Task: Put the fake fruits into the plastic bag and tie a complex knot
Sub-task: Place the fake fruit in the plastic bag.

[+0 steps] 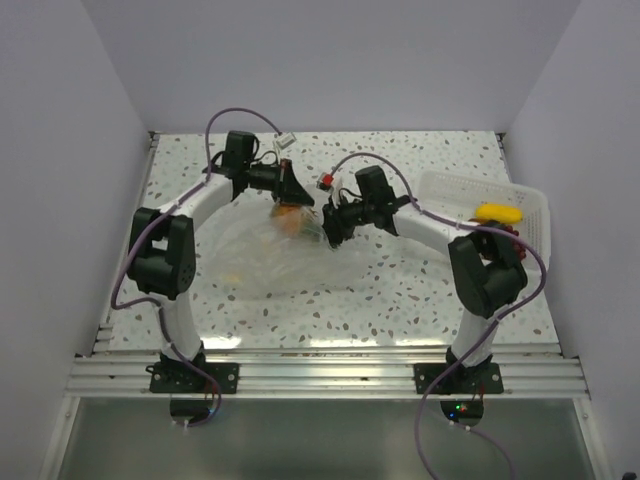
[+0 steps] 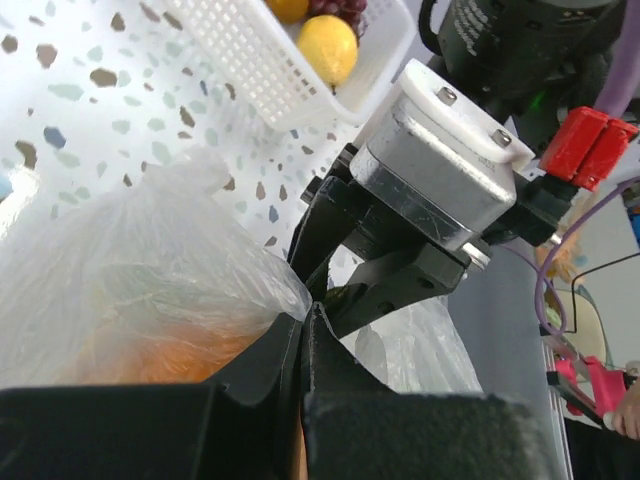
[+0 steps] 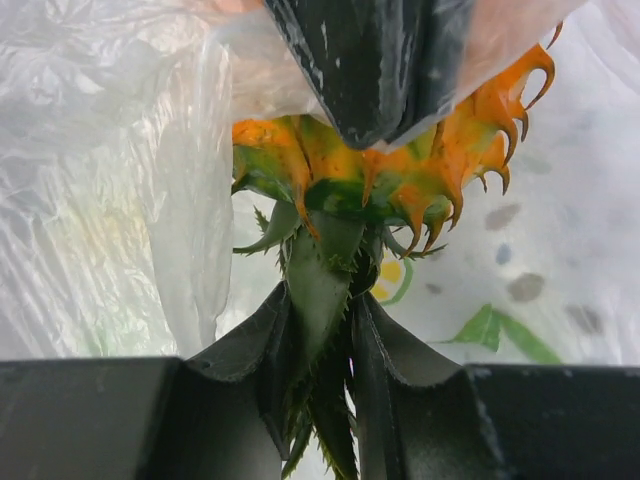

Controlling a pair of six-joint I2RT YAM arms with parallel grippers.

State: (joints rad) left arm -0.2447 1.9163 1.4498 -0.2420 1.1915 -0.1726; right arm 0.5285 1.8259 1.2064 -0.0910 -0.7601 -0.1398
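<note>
An orange toy pineapple (image 3: 400, 170) hangs at the mouth of the clear plastic bag (image 3: 100, 200). My right gripper (image 3: 335, 320) is shut on its green leafy crown (image 3: 318, 275). Just above the fruit, my left gripper (image 2: 312, 312) is shut on the bag's rim, its fingers (image 3: 375, 60) touching the film. From above, the pineapple (image 1: 291, 220) shows between the left gripper (image 1: 293, 195) and the right gripper (image 1: 330, 228), over the bag (image 1: 265, 262). Its orange body glows through the bag (image 2: 130, 280) in the left wrist view. A yellow fruit (image 1: 497, 213) and a dark reddish one (image 1: 513, 232) lie in the tray.
A white slotted tray (image 1: 440, 190) stands at the right back of the speckled table, holding fruits including a yellow one (image 2: 328, 48). The bag spreads flat across the table's middle toward the left arm. White walls close in on three sides.
</note>
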